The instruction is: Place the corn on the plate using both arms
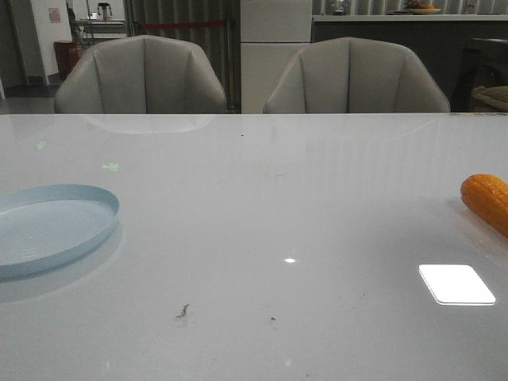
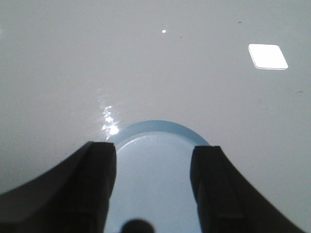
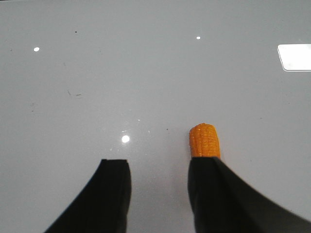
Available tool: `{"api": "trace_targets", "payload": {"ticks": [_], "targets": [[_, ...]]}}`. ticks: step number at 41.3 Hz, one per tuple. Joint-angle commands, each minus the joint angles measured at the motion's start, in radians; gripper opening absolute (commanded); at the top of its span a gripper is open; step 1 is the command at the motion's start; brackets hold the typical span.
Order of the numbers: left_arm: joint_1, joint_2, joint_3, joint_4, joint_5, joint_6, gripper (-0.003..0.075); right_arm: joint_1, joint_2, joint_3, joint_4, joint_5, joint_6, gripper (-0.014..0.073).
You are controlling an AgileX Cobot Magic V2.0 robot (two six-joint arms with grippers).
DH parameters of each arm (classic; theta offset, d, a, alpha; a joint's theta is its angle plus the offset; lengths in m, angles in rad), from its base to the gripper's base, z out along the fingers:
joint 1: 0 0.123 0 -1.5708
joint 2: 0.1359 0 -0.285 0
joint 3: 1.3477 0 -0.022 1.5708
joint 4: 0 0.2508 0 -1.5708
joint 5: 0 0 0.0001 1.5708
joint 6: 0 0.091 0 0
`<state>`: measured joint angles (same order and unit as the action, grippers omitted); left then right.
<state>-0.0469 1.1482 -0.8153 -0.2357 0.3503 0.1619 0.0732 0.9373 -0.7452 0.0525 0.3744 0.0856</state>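
The pale blue plate [image 1: 49, 226] lies on the table at the left edge of the front view. The orange corn [image 1: 487, 201] lies at the far right edge, partly cut off. Neither arm shows in the front view. In the left wrist view my left gripper [image 2: 153, 151] is open and empty over the plate [image 2: 154, 165]. In the right wrist view my right gripper [image 3: 158, 165] is open and empty; the corn [image 3: 204, 141] sticks out from behind one finger [image 3: 214, 194], the rest of the cob hidden.
The glossy white table [image 1: 262, 206] carries bright light reflections [image 1: 456, 283]. Two grey chairs [image 1: 143, 75] stand behind its far edge, with dark counters beyond.
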Motion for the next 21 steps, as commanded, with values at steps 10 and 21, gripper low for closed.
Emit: {"api": "trace_targets", "payload": {"ticks": [10, 21], "targets": [[0.103, 0.335, -0.283, -0.038, 0.195, -0.012, 0.0421, 0.002, -0.005, -0.034, 0.021, -0.064, 0.002, 0.0408], [0.103, 0.581, -0.411, 0.02, 0.246, -0.012, 0.0421, 0.002, -0.005, -0.034, 0.021, -0.058, 0.002, 0.0408]]}}
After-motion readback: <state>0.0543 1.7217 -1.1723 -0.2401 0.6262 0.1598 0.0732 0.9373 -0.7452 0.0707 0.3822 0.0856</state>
